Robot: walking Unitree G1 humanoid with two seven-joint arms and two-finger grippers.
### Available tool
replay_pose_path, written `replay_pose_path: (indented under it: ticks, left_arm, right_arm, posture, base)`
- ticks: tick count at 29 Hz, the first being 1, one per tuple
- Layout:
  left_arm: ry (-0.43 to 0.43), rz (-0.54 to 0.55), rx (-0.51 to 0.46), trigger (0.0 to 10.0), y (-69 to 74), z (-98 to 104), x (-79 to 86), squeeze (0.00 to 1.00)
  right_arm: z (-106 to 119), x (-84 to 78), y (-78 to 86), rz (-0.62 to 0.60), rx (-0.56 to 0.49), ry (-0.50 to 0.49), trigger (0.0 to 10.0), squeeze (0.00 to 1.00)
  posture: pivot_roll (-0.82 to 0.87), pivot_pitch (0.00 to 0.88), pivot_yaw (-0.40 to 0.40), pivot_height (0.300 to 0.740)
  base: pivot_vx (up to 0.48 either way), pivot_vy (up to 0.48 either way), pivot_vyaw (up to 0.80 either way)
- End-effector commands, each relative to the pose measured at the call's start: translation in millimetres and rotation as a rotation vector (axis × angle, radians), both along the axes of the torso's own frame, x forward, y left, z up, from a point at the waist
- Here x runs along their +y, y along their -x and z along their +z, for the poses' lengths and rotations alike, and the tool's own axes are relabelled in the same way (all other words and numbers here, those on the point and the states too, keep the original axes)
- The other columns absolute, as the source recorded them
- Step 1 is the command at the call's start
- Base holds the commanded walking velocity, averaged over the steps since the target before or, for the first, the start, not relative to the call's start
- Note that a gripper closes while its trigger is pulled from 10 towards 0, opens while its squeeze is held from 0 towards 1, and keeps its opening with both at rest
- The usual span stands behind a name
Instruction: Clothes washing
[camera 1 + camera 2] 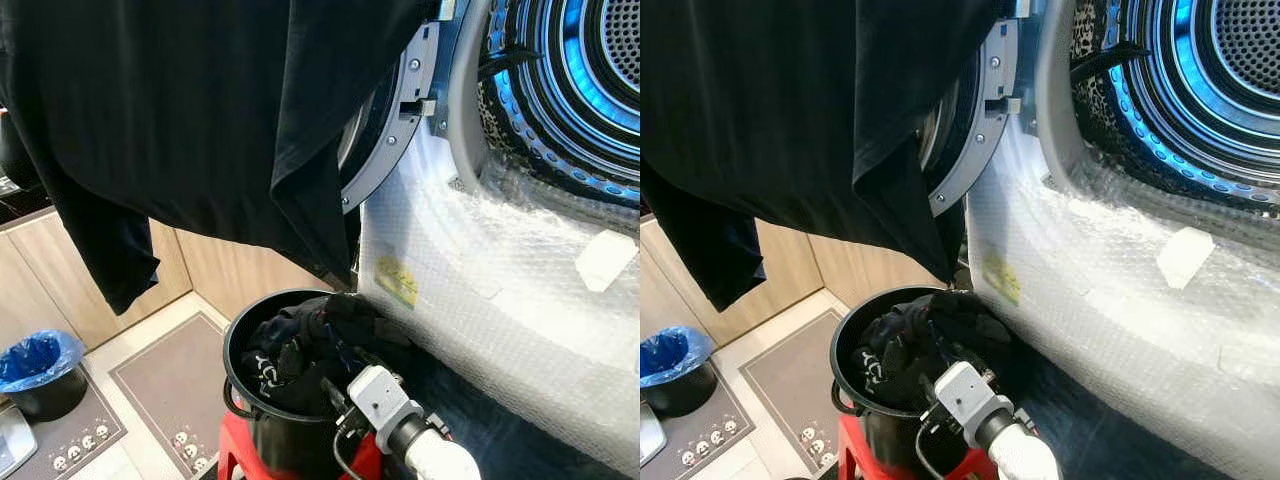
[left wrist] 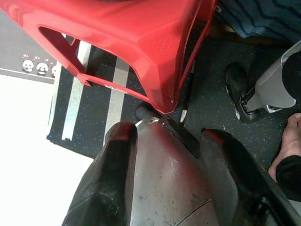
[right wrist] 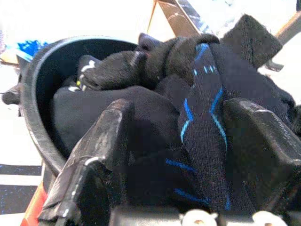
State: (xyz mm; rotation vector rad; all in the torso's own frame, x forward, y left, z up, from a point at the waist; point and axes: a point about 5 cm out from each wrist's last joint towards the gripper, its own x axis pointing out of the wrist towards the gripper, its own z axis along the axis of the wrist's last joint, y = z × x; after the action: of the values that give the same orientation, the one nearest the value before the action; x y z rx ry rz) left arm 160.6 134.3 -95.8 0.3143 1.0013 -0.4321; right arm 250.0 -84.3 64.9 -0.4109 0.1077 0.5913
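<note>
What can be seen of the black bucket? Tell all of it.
The bucket is round, black and looks like plastic, with a smooth rim and a handle at its side. It stands upright on a red stool, just in front of the bubble-wrapped washer, below the open door. It is piled above the rim with dark clothes, one with blue lines. The right gripper reaches into the pile, fingers open around the cloth.

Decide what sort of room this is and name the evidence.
Probably a home laundry corner: an open front-loading washing machine with its steel drum exposed, a black bucket of dark clothes on a red stool, and wood-look cabinets.
</note>
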Motion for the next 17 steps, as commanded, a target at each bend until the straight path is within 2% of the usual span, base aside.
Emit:
replay_pose_path:
  ticks: [1, 3, 4, 6, 7, 17]
  left_arm:
    - [-0.009, 0.015, 0.064, 10.0, 16.1, -6.8, 2.6, 0.0]
    - [-0.01, 0.017, 0.064, 10.0, 16.1, -6.8, 2.9, 0.0]
    - [-0.01, 0.019, 0.064, 10.0, 16.1, -6.8, 3.2, 0.0]
    - [-0.011, 0.022, 0.063, 10.0, 16.0, -6.8, 3.7, 0.0]
    - [-0.013, 0.022, 0.062, 10.0, 15.8, -6.8, 4.0, 0.0]
    - [-0.013, 0.028, 0.064, 10.0, 16.4, -7.0, 4.5, 0.0]
  right_arm:
    - [-0.3, -2.5, -5.6, -0.052, 0.008, 0.011, 9.1, 0.0]
    - [-0.6, -2.7, -6.2, -0.063, 0.01, 0.01, 9.2, 0.0]
    - [-0.9, -2.3, -6.4, -0.067, 0.015, 0.007, 4.5, 0.0]
    - [-1.3, -1.3, -7.1, -0.076, 0.026, -0.003, 4.5, 0.0]
    - [-0.7, -0.8, -7.6, -0.074, 0.028, -0.01, 0.0, 0.0]
    - [0.7, -1.9, -9.1, -0.091, 0.029, -0.026, 0.0, 0.0]
  posture:
    - [-0.09, 0.0, 0.005, 0.74]
    - [-0.09, 0.0, 0.005, 0.74]
    - [-0.09, 0.0, 0.005, 0.74]
    - [-0.09, 0.0, 0.005, 0.74]
    - [-0.09, 0.0, 0.005, 0.74]
    - [-0.09, 0.0, 0.007, 0.74]
  base:
    - [0.0, 0.0, 0.0]
    - [0.0, 0.0, 0.0]
    - [0.0, 0.0, 0.0]
    - [0.0, 0.0, 0.0]
    - [0.0, 0.0, 0.0]
    - [0.0, 0.0, 0.0]
